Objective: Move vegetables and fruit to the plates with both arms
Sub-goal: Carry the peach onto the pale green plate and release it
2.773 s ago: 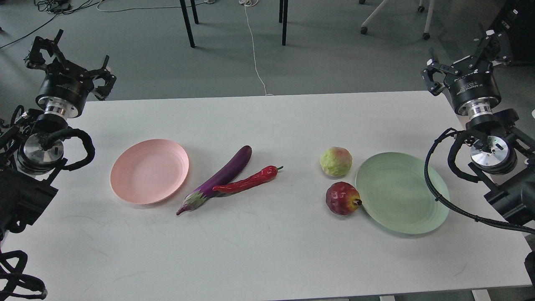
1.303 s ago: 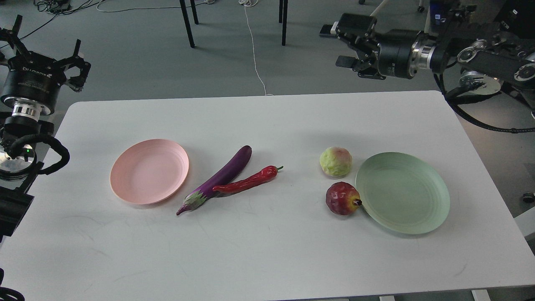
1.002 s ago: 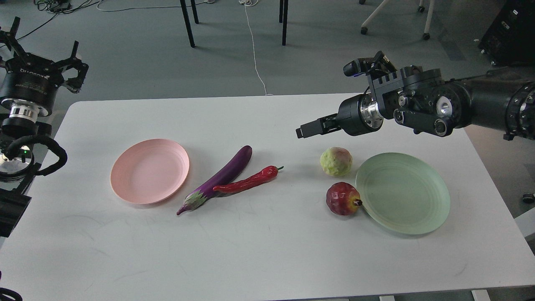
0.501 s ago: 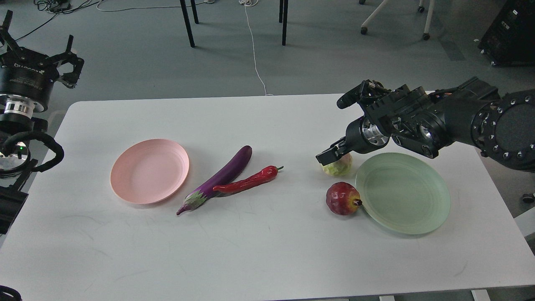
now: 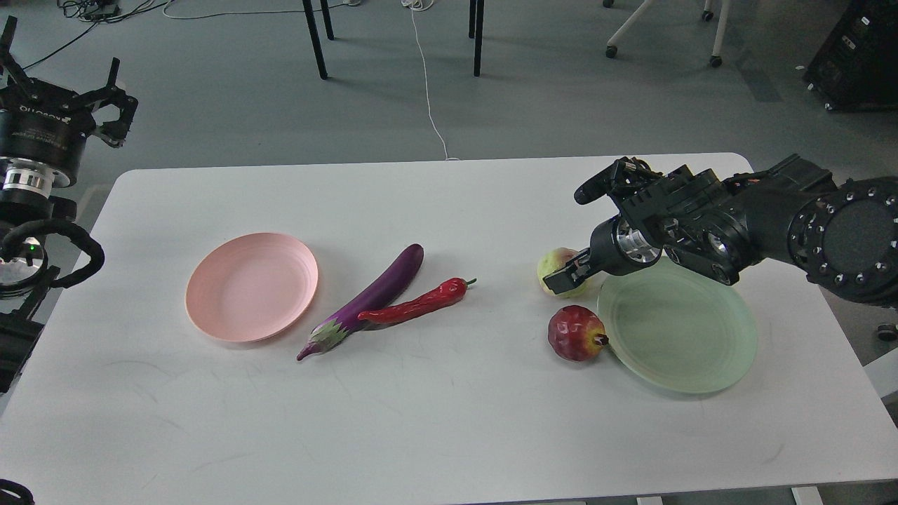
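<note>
The purple eggplant (image 5: 379,291) and the red chili pepper (image 5: 417,305) lie side by side, touching, at the table's middle, just right of the empty pink plate (image 5: 251,287). The yellow-green fruit (image 5: 551,261) sits left of the empty mint green plate (image 5: 677,337), partly hidden by my right gripper (image 5: 565,278), which is low against its front side. Its fingers are dark and cannot be told apart. The dark red pomegranate (image 5: 575,333) touches the green plate's left rim. My left gripper (image 5: 63,66) is open, raised beyond the table's far left corner.
The white table (image 5: 435,421) ends close behind my right arm (image 5: 828,238) and at the right of the green plate. Chair and table legs (image 5: 316,38) and a white cable (image 5: 428,91) are on the floor beyond the far edge.
</note>
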